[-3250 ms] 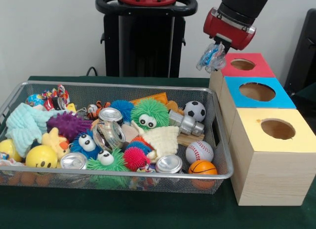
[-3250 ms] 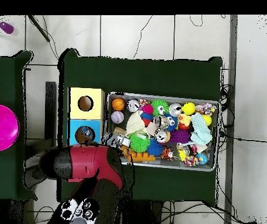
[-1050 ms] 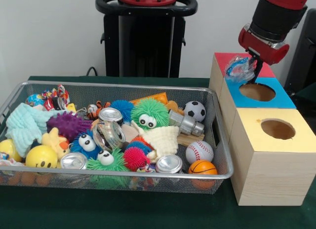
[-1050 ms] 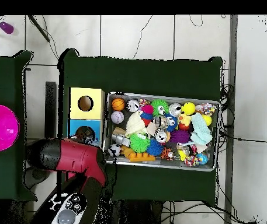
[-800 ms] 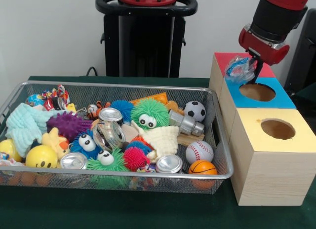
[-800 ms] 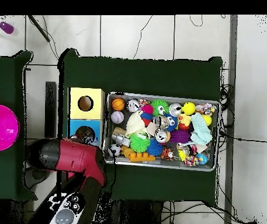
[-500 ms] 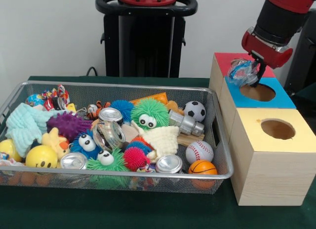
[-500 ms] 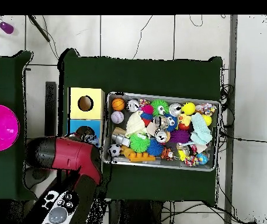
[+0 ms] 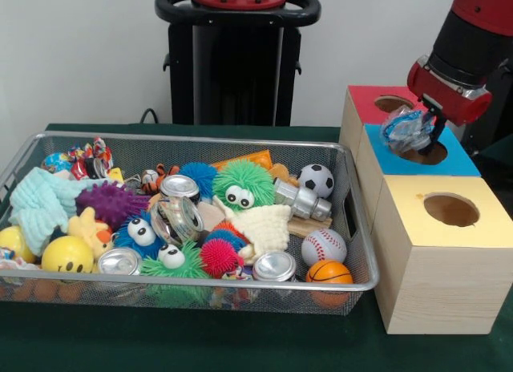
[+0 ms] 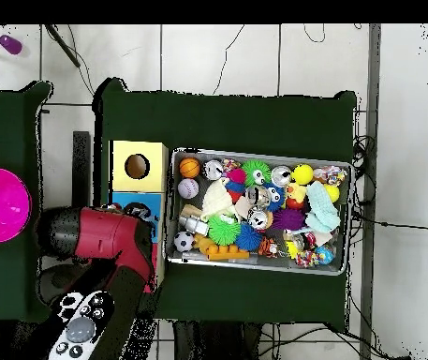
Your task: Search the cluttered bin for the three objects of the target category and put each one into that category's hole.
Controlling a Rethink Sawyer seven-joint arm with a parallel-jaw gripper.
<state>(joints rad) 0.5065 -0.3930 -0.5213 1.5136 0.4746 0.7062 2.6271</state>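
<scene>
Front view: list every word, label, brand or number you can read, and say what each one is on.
No text can be read anywhere.
The wrappers at the bin's far left corner carry print, too blurred to read.
The crinkly packet in the gripper: nothing legible.
The cans and coloured boxes show no lettering.
</scene>
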